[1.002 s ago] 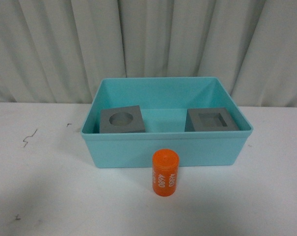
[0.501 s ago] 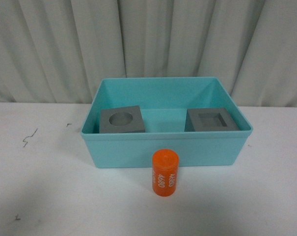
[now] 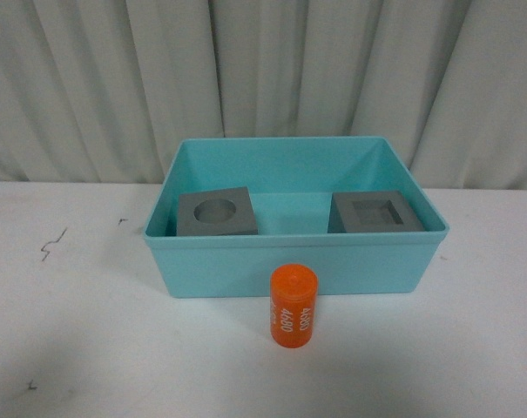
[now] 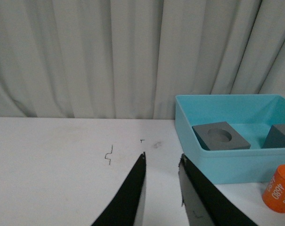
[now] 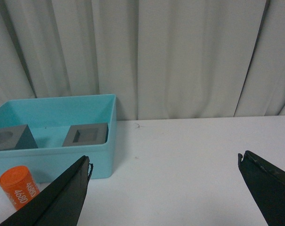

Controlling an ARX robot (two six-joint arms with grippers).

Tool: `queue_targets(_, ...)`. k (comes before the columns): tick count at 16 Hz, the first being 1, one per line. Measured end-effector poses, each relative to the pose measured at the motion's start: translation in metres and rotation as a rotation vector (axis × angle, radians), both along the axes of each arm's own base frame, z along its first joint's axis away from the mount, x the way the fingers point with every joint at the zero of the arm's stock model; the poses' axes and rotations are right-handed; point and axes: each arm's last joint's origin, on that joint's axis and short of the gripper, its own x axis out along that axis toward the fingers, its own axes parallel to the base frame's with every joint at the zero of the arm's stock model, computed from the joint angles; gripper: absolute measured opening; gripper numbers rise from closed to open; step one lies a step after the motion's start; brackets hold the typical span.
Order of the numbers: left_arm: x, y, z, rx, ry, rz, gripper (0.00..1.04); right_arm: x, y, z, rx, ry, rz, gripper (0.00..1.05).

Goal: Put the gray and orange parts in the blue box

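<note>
Blue box (image 3: 228,270) looks smooth plastic; both gray cubes (image 3: 216,213) (image 3: 374,213) matt.

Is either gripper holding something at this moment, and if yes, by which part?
Nothing is held. The left gripper is nearly shut and the right gripper has its jaws wide apart, both empty; the orange cylinder stands untouched on the table.

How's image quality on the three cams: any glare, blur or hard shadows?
Front view: flat, even light, no glare or hard shadows; the print on the orange cylinder is readable. Left wrist view: the left hand is a featureless black silhouette. Right wrist view: same for the right hand.
</note>
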Motion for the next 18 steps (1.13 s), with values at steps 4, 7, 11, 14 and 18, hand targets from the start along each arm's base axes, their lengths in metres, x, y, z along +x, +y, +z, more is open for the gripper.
queue_targets(4,0.0,0.0,0.0,0.0,-0.001,0.0,0.66,0.0,0.0,0.0,0.0,0.0,0.0,0.98)
queue_targets(7,0.0,0.0,0.0,0.0,0.0,0.001,0.98,0.0,0.001,-0.002,0.003,0.114,0.042,0.98)
queue_targets(11,0.0,0.0,0.0,0.0,0.0,0.0,0.98,0.052,0.028,0.054,0.053,0.155,0.185,0.98)
queue_targets(14,0.0,0.0,0.0,0.0,0.0,0.0,0.98,0.099,0.049,0.07,0.117,0.218,0.237,0.98)
queue_targets(18,0.0,0.0,0.0,0.0,0.0,0.0,0.98,0.174,0.096,0.046,0.148,0.547,0.309,0.98)
